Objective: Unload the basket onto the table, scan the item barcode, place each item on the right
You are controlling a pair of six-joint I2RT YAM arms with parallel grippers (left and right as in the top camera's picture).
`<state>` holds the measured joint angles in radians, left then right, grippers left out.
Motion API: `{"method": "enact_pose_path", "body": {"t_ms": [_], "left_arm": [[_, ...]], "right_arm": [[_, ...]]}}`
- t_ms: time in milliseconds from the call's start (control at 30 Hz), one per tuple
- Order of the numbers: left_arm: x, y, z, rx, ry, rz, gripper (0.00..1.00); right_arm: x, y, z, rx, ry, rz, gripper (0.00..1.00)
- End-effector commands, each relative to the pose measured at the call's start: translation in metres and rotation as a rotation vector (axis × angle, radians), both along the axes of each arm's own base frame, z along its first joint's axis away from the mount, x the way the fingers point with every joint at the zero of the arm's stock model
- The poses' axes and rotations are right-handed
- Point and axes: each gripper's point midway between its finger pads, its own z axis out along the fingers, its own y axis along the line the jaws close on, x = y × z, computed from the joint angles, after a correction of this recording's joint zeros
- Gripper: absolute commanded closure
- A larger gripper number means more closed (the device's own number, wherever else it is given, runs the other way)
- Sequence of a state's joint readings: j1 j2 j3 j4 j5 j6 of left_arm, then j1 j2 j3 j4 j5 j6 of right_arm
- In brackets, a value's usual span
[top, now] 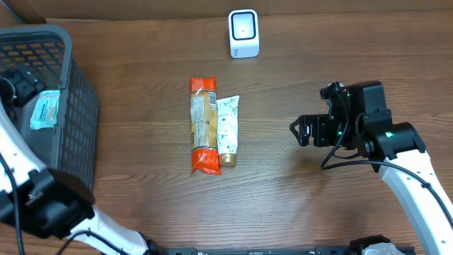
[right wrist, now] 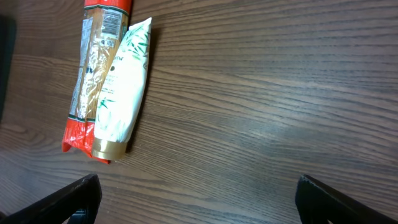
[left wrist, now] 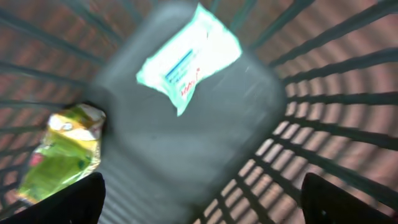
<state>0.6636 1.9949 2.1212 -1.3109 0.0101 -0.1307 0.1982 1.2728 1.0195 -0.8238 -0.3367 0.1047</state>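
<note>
A white barcode scanner point(top: 243, 33) stands at the back of the table. An orange snack packet point(top: 202, 124) and a white tube point(top: 228, 129) lie side by side at mid-table. They show again at the top left of the right wrist view as the packet point(right wrist: 93, 68) and the tube point(right wrist: 121, 87). My right gripper point(right wrist: 199, 205) hangs open over bare wood to their right, holding nothing. My left gripper point(left wrist: 202, 208) is open above the basket floor. Below it lie a teal-and-white packet point(left wrist: 186, 56) and a green packet point(left wrist: 62, 152), neither of them touched.
The dark wire basket point(top: 78, 106) fills the left edge of the table, and its walls point(left wrist: 336, 81) surround my left gripper. Brown wood tabletop point(top: 297, 205) stretches between the items and the right arm.
</note>
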Motion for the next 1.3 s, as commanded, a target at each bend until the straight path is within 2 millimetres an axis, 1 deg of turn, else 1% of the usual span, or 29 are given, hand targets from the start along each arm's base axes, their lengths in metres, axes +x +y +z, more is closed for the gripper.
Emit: {"method": "enact_pose_path", "body": {"t_ms": [0,133,200,300,433,467,533,633,800,900,1033,1100,1133,1167,1233,1267], "left_arm": [[0.000,0.010,-0.031,0.000,0.087,-0.049,0.09],[0.007,0.024,-0.054,0.033,0.134,-0.086,0.08],[0.013,0.030,-0.068,0.046,0.152,-0.143,0.06],[0.023,0.037,-0.086,0.063,0.166,-0.204,0.06],[0.033,0.045,-0.114,0.057,0.179,-0.220,0.04],[0.035,0.047,-0.127,0.058,0.193,-0.250,0.04],[0.039,0.050,-0.140,0.065,0.211,-0.305,0.04],[0.043,0.053,-0.154,0.080,0.224,-0.365,0.04],[0.053,0.062,-0.170,0.100,0.211,-0.370,0.05],[0.053,0.061,-0.183,0.084,0.224,-0.372,0.07],[0.047,0.056,-0.210,0.039,0.264,-0.379,0.08],[0.043,0.053,-0.222,0.013,0.286,-0.382,0.09],[0.042,0.052,-0.224,0.006,0.292,-0.383,0.10],[0.041,0.051,-0.229,-0.001,0.300,-0.385,0.13],[0.040,0.050,-0.231,-0.007,0.304,-0.385,0.20],[0.041,0.050,-0.231,-0.006,0.302,-0.385,0.28]], "right_arm": [[0.003,0.003,0.009,0.010,-0.023,0.007,0.00],[0.002,0.002,0.008,0.009,-0.018,0.007,0.00],[0.001,0.002,0.008,0.007,-0.013,0.006,0.00],[0.000,0.002,0.007,0.006,-0.006,0.006,0.00],[0.000,0.002,0.007,0.006,-0.007,0.006,0.00],[0.000,0.002,0.007,0.006,-0.006,0.006,0.00],[0.000,0.002,0.007,0.006,-0.006,0.006,0.00],[0.000,0.002,0.007,0.006,-0.005,0.006,0.00],[-0.001,0.002,0.006,0.004,0.002,0.006,0.00],[-0.003,0.001,0.005,0.003,0.008,0.006,0.00],[-0.005,0.001,0.004,0.001,0.018,0.006,0.00],[-0.005,0.001,0.003,0.001,0.021,0.006,0.00],[-0.006,0.001,0.003,0.000,0.023,0.006,0.00],[-0.006,0.001,0.003,0.000,0.024,0.006,0.00],[-0.006,0.001,0.003,0.000,0.024,0.006,0.00],[-0.006,0.001,0.003,0.000,0.024,0.006,0.00]]}}
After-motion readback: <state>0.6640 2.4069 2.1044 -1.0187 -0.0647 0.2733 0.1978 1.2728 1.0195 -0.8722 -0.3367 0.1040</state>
